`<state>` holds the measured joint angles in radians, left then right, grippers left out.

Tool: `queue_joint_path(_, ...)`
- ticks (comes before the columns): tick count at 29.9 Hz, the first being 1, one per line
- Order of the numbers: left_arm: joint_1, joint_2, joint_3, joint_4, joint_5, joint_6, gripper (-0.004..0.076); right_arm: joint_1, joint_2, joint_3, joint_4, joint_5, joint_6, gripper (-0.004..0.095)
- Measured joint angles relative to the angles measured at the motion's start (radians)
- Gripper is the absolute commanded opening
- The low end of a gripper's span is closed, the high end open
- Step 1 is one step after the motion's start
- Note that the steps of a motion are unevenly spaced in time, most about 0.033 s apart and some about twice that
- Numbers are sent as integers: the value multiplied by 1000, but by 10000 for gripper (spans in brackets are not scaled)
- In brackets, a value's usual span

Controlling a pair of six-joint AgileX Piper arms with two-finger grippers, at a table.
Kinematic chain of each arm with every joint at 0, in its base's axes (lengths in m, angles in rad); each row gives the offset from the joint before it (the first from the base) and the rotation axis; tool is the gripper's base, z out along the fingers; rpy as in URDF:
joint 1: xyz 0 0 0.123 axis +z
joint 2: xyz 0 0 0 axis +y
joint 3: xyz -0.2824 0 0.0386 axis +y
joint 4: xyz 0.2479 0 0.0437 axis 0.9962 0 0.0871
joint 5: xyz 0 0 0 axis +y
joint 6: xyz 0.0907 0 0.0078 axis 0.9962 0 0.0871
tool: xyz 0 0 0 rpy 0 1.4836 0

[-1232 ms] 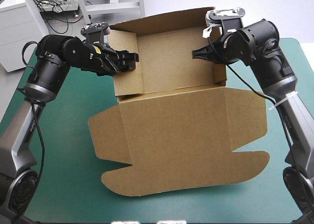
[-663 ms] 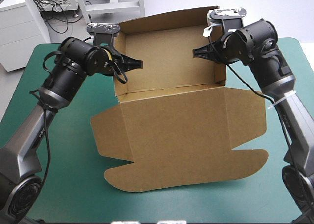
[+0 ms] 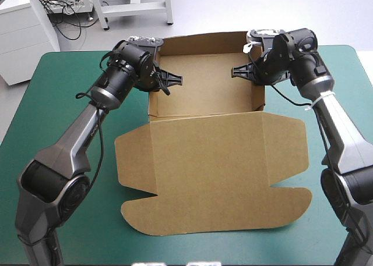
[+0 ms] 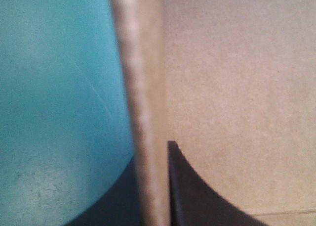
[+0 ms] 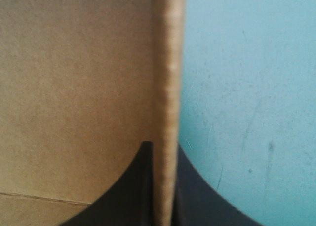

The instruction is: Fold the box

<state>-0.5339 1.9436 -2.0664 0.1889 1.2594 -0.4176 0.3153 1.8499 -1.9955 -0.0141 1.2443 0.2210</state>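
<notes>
Box (image 3: 210, 161) is held up mid-table toward the far edge, over the teal-green cover (image 3: 70, 178). The tray part is at the far side w/ back and side walls up. The lid + its flaps extend flat toward the near edge.

Left gripper (image 3: 175, 78) pinches the left side wall (image 4: 143, 87): its wrist view shows the board edge clamped between the black fingers (image 4: 197, 196), which are all but closed on it. Right gripper (image 3: 238, 73) does the same on the right side wall (image 5: 167, 87), w/ one finger inside the tray and one outside over the cover.

Step in hand, prob.: lowering the box to the table, both arms at once. Whether the walls' tabs are fully tucked can't be told, since the arms hide part of the inner corners in the high view.

Next move likely calls for both grippers to set the box down, let go w/o dragging the walls outward, then lift clear of the tray. Risk: the walls may spring back down once released.
</notes>
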Motion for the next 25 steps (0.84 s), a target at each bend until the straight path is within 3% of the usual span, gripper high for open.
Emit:
queue_joint_path(9, 2, 127, 3, -67, 2, 25, -32, -3, 51, 177, -15, -18, -12, -23)
queue_joint_path(25, 2, 131, 117, -116, -1, 28, -32, -3, 51, 283, 14, -19, -33, -23)
